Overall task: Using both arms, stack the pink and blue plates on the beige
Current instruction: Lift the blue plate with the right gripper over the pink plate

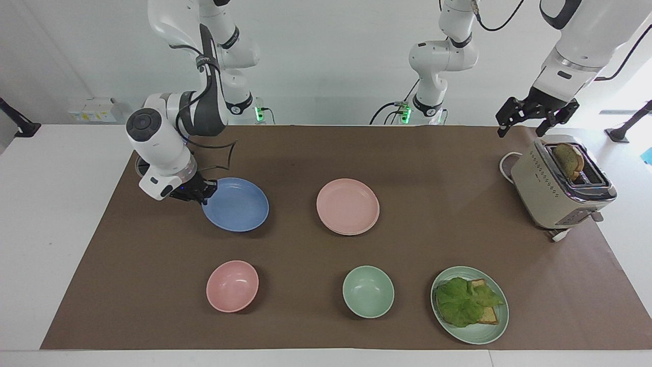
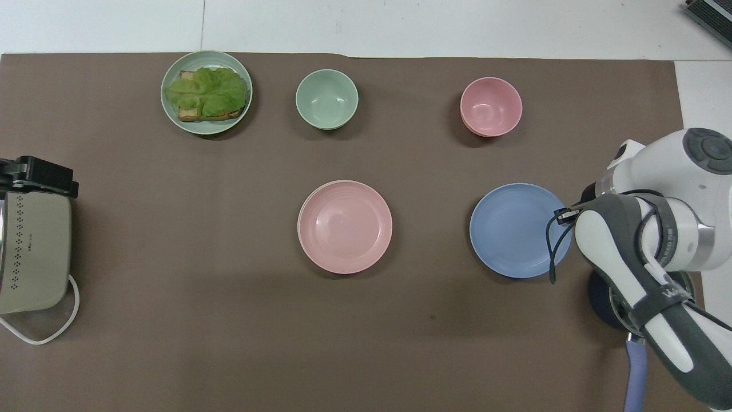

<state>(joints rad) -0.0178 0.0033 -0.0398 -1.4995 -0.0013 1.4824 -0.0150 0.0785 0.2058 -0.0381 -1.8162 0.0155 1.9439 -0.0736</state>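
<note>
My right gripper (image 1: 204, 191) (image 2: 569, 213) is shut on the rim of the blue plate (image 1: 237, 205) (image 2: 517, 230). It holds the plate a little above the mat, slightly tilted, toward the right arm's end of the table. In the middle of the mat the pink plate (image 1: 348, 205) (image 2: 345, 226) lies on the beige plate (image 2: 298, 217), which shows only as a thin rim beneath it. My left gripper (image 1: 520, 133) (image 2: 37, 177) hangs open over the toaster, holding nothing.
A beige toaster (image 1: 558, 191) with toast in a slot stands at the left arm's end. Farther from the robots sit a pink bowl (image 1: 232, 286), a green bowl (image 1: 368, 291) and a green plate (image 1: 469, 304) with lettuce on bread. A dark pan (image 2: 606, 297) lies under the right arm.
</note>
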